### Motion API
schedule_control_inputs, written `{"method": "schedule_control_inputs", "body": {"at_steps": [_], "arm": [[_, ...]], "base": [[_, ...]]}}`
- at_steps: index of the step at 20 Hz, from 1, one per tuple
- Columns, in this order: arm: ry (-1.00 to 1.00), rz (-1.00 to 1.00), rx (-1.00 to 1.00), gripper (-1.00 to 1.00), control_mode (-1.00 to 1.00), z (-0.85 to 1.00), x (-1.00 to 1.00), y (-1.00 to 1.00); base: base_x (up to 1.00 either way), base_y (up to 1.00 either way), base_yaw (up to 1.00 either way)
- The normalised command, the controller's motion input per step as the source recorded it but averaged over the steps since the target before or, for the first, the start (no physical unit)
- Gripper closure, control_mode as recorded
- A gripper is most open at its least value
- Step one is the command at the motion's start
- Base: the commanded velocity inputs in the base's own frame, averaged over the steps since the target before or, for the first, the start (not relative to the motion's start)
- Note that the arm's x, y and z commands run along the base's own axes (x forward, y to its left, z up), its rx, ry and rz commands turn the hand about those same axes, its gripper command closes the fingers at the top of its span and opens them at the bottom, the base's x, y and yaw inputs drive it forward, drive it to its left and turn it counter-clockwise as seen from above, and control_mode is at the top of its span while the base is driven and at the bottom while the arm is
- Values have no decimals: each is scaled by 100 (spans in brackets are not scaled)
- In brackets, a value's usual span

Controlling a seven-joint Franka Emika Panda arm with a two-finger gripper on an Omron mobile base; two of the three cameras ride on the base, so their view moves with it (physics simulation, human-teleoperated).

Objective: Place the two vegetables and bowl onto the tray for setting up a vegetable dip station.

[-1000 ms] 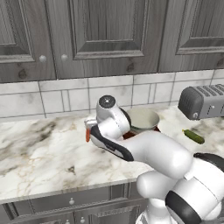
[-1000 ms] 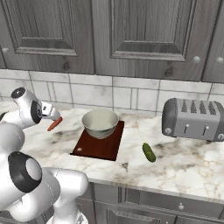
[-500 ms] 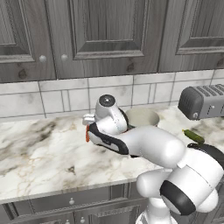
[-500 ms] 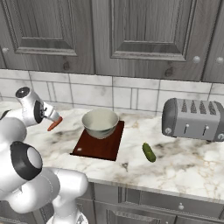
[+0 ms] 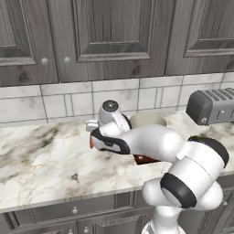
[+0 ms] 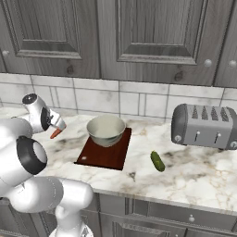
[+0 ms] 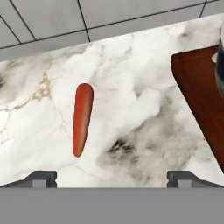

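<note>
The orange-red carrot piece [image 7: 82, 118] lies on the marble counter left of the tray [image 7: 201, 92], also seen under the hand [image 6: 55, 134] [image 5: 91, 142]. My gripper [image 7: 112, 179] [image 6: 59, 124] [image 5: 93, 133] hovers just above it, open, with nothing between its fingers; the carrot sits toward the left fingertip [image 7: 41, 178]. The pale bowl [image 6: 106, 129] [image 5: 146, 119] stands on the back of the reddish-brown tray [image 6: 104, 156] [image 5: 145, 159]. The dark green cucumber piece [image 6: 157, 161] lies on the counter right of the tray.
A grey toaster [image 6: 206, 126] [image 5: 215, 106] stands at the right against the tiled wall. Grey cabinets hang above the counter. My own arm crosses in front of the tray in the left base view.
The hand has stayed over the carrot with its jaws wide. The arm's elbow has shifted and now covers more of the bowl but uncovers the tray's front corner in the left base view.
</note>
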Motion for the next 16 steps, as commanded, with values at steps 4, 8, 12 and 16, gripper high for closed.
{"method": "schedule_control_inputs", "body": {"at_steps": [4, 8, 12, 16], "arm": [[10, 0, 0, -100, -100, -15, 28, 3], [6, 0, 0, -100, -100, -15, 26, 9], [1, 0, 0, -100, -100, -19, 21, 15], [0, 0, 0, -100, -100, -19, 19, 17]], "base": [[0, 0, 0], [0, 0, 0], [0, 0, 0], [0, 0, 0]]}}
